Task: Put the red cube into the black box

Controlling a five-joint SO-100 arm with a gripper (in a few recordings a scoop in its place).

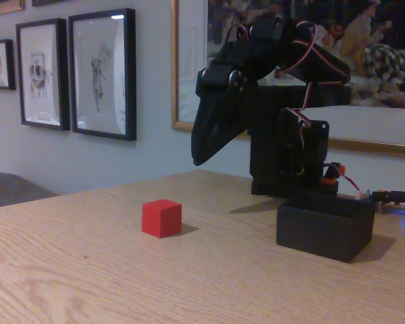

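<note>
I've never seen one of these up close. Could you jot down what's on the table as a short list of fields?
arm: black, folded above the table
gripper: hanging in the air, holding nothing; open or shut unclear
red cube: alone on the wooden table, left of the box
black box: before the arm's base, apart from the cube
wall: framed pictures

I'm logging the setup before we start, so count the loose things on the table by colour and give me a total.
Red: 1, the cube, sitting on the wooden table to the left of the box in the fixed view.
Black: 1, the box, in front of the arm's base.
Total: 2.
The pincer hangs above the table, touching neither.
</note>
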